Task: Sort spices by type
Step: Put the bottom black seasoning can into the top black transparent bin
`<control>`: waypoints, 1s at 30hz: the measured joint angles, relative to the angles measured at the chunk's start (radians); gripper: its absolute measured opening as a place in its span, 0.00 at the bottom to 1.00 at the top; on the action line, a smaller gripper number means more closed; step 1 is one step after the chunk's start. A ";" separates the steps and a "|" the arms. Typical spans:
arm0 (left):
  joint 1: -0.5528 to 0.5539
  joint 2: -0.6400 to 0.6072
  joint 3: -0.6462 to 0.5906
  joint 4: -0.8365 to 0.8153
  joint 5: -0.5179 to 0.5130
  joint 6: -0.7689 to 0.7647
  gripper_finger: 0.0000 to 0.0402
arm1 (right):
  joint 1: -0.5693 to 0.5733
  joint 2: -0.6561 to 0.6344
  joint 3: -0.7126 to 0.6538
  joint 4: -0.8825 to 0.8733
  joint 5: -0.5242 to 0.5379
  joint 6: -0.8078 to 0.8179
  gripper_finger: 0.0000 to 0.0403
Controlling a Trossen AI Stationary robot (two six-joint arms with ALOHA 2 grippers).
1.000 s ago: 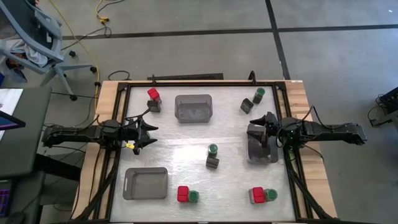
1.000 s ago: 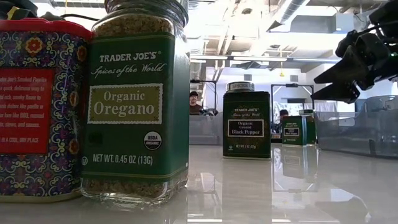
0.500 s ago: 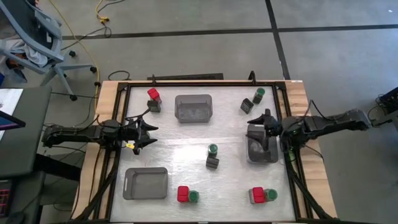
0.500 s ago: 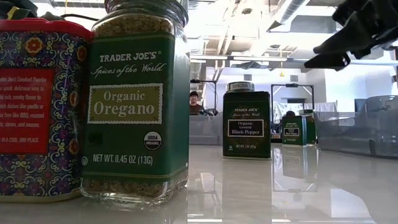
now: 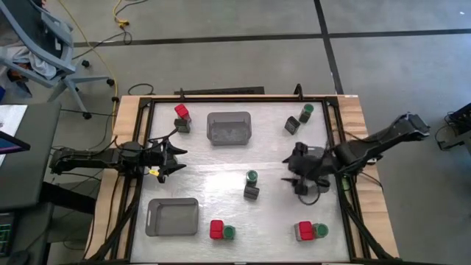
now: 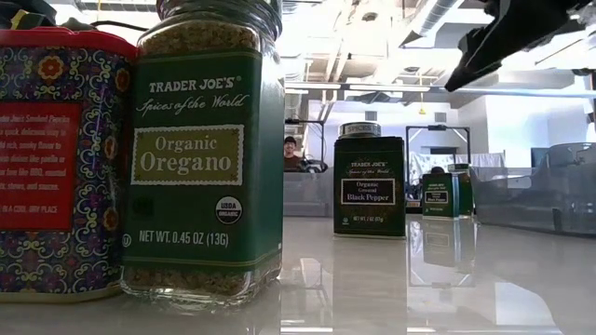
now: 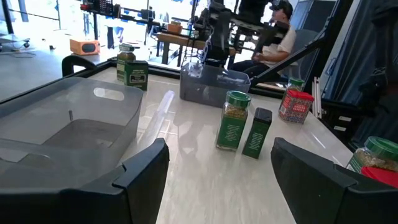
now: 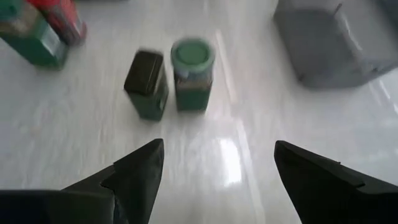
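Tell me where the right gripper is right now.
In the high view the right gripper hangs open over the table's right half, above a grey tray, just right of the middle pair: a green-lidded jar and black tin.

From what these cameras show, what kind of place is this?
Probably a robotics lab or workshop, not a kitchen. The white table stands on a bare concrete floor, an office chair waits beside it, and people sit at workbenches under exposed ceiling ducts.

Mid-table, jar (image 5: pixel 252 177) just behind black tin (image 5: pixel 252 193) — right gripper (image 5: pixel 291 171) beside them, to the right.
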 joint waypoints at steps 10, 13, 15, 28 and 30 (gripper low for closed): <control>0.000 0.000 0.000 0.000 0.000 0.000 0.67 | 0.099 0.275 0.126 -0.061 -0.002 0.196 0.83; 0.000 0.000 0.000 0.000 0.000 0.000 0.67 | 0.110 0.347 0.140 -0.058 -0.003 0.262 0.83; 0.000 0.000 0.000 0.000 0.000 0.000 0.67 | 0.110 0.398 0.144 -0.039 -0.004 0.286 0.83; 0.000 0.000 0.000 0.000 0.000 0.000 0.67 | 0.060 0.562 0.146 0.206 -0.005 0.300 0.83; 0.000 0.000 0.000 0.000 0.000 0.000 0.67 | 0.046 0.562 0.146 0.229 -0.005 0.299 0.83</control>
